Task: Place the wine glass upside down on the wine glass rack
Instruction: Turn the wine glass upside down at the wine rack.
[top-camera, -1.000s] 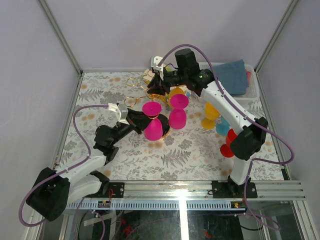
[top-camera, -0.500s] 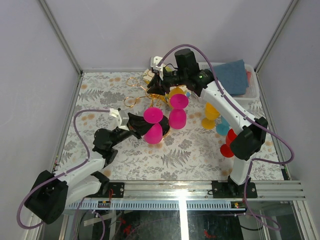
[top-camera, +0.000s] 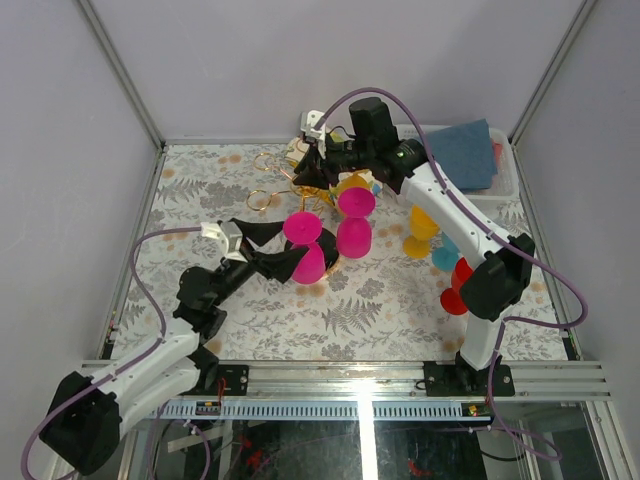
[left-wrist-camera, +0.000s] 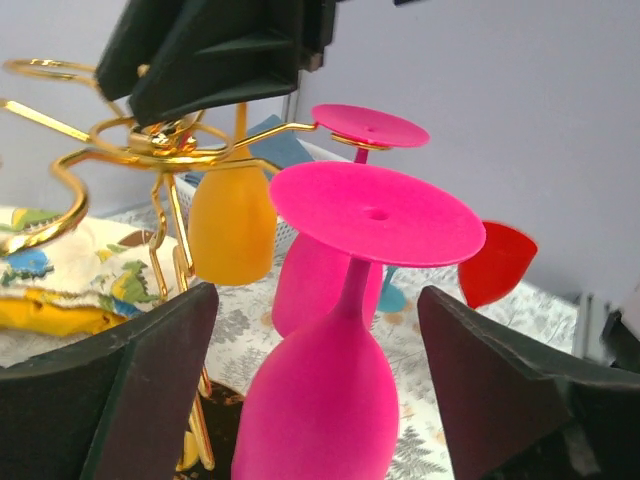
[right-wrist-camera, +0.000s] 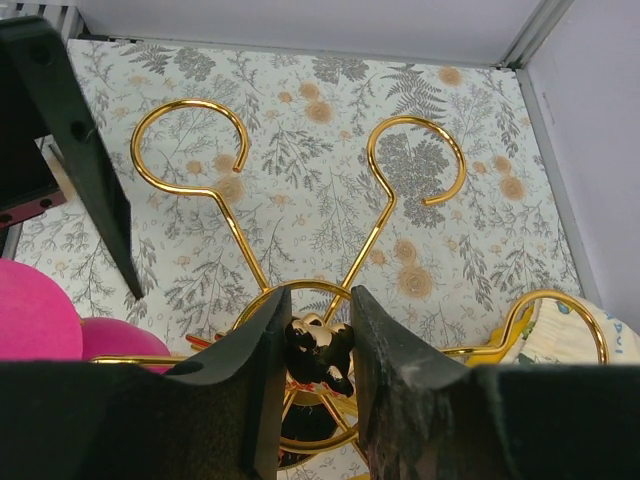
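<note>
The floral-patterned tabletop (top-camera: 380, 300) carries a clear bin (top-camera: 505, 178) in its 2 o'clock corner, with a blue cloth (top-camera: 465, 150) lying in it. The gold wine glass rack (left-wrist-camera: 165, 152) stands toward 12 o'clock from the tabletop's middle, its curled loop arms fanning out from the central post.

The left hand (top-camera: 282, 245) reaches in from 8 o'clock. It is spread wide, with one finger (left-wrist-camera: 120, 390) on each side of the pink wine glass (left-wrist-camera: 320, 400) and neither touching it. The right hand (right-wrist-camera: 318, 300) comes in from 2 o'clock and is clamped on the dark knob at the top of the rack's post.

The wine glass hangs upside down on the 6 o'clock side of the post, foot uppermost and bowl down; the wire under its foot cannot be made out. A second pink glass (left-wrist-camera: 300, 285) hangs just to the right of it, foot resting on a gold loop, and a yellow glass (left-wrist-camera: 232, 225) hangs inverted beside that. At 3 o'clock from the rack, another yellow glass (top-camera: 420, 235), a blue one (top-camera: 445, 255) and a red one (top-camera: 458, 285) sit on the tabletop.
</note>
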